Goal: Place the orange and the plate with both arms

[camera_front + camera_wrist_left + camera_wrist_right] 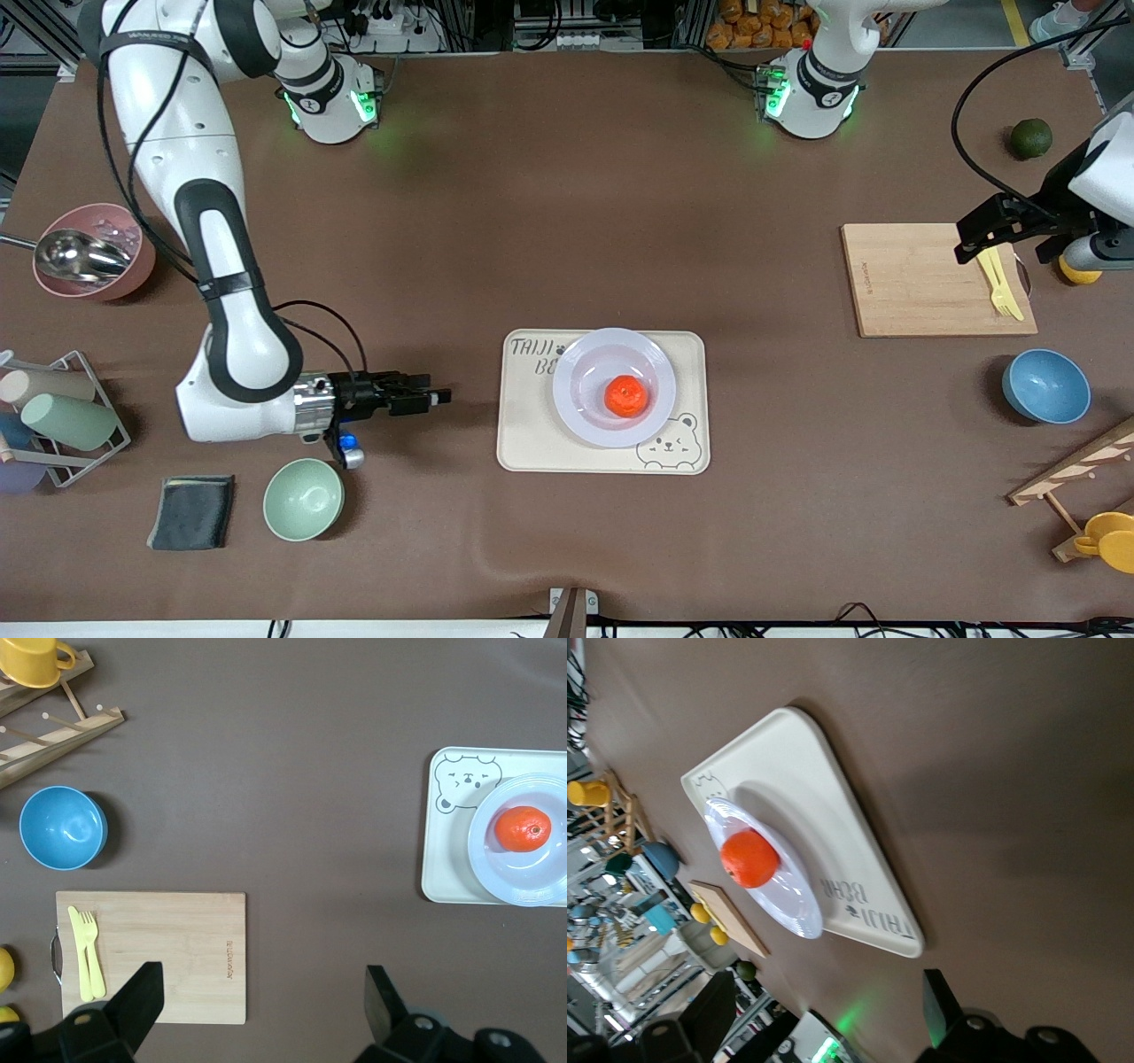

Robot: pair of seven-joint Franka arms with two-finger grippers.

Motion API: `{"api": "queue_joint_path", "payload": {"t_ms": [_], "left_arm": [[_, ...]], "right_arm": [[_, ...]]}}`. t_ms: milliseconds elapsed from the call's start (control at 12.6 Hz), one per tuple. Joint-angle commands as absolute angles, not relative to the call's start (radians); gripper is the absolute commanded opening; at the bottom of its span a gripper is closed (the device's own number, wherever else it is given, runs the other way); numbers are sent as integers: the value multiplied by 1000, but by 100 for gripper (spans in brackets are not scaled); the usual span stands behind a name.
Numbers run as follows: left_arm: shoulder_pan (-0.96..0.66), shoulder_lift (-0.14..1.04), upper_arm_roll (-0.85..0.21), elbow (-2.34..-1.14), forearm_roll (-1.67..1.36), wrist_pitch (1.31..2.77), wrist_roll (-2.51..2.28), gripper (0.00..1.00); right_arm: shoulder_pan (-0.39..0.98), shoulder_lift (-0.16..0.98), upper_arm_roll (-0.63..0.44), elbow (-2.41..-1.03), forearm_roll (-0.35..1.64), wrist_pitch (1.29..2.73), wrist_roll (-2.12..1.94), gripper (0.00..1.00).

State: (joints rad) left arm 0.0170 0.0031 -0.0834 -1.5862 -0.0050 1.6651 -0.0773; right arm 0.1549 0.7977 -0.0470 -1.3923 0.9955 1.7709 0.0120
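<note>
The orange (625,395) lies in the middle of the pale plate (585,372), which rests on a cream tray (532,434). My right gripper (434,394) hangs low over bare table beside the tray, toward the right arm's end, open and empty, pointing at the plate. In the right wrist view the orange (749,858) and plate (793,899) lie ahead of the open right gripper (827,988). My left gripper (974,235) waits open over the cutting board's edge. In the left wrist view the left gripper (261,983) is empty, with the orange (523,829) and plate (532,873) far off.
A wooden cutting board (921,283) carries a yellow fork (999,285). Nearby are a blue bowl (1045,385) and a dark green fruit (1031,138). At the right arm's end are a mint bowl (303,499), a dark cloth (192,511), a cup rack (62,416) and a pink bowl (93,252).
</note>
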Motion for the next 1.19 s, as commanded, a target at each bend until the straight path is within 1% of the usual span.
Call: {"api": "queue_joint_path", "payload": {"t_ms": [0, 80, 159, 478, 637, 717, 796, 956, 1115], "left_arm": [[17, -20, -81, -1603, -14, 1661, -58, 100], [17, -20, -81, -1605, -14, 1661, -58, 100], [17, -20, -81, -1603, -14, 1661, -57, 100], [17, -20, -86, -1603, -14, 1661, -58, 100], [17, -20, -87, -1601, -14, 1661, -57, 100], [17, -20, -87, -1601, -15, 1661, -57, 100], [17, -21, -87, -1601, -15, 1661, -57, 100], [20, -26, -87, -1601, -15, 1660, -55, 100], [21, -29, -89, -1601, -15, 1658, -55, 100]], "right_arm": [[89, 758, -32, -1385, 890, 1689, 29, 100], [62, 746, -38, -1384, 843, 1683, 23, 100], [45, 711, -37, -1384, 791, 1657, 21, 100], [31, 574, -32, -1393, 599, 1609, 29, 100], [8, 526, -20, -1396, 560, 1577, 31, 100], [-6, 503, -15, -1396, 510, 1560, 31, 100], [-15, 470, 0, -1396, 432, 1559, 29, 100], [-63, 393, 69, -1397, 285, 1520, 22, 100], [-101, 324, 112, -1397, 226, 1473, 21, 100]]}}
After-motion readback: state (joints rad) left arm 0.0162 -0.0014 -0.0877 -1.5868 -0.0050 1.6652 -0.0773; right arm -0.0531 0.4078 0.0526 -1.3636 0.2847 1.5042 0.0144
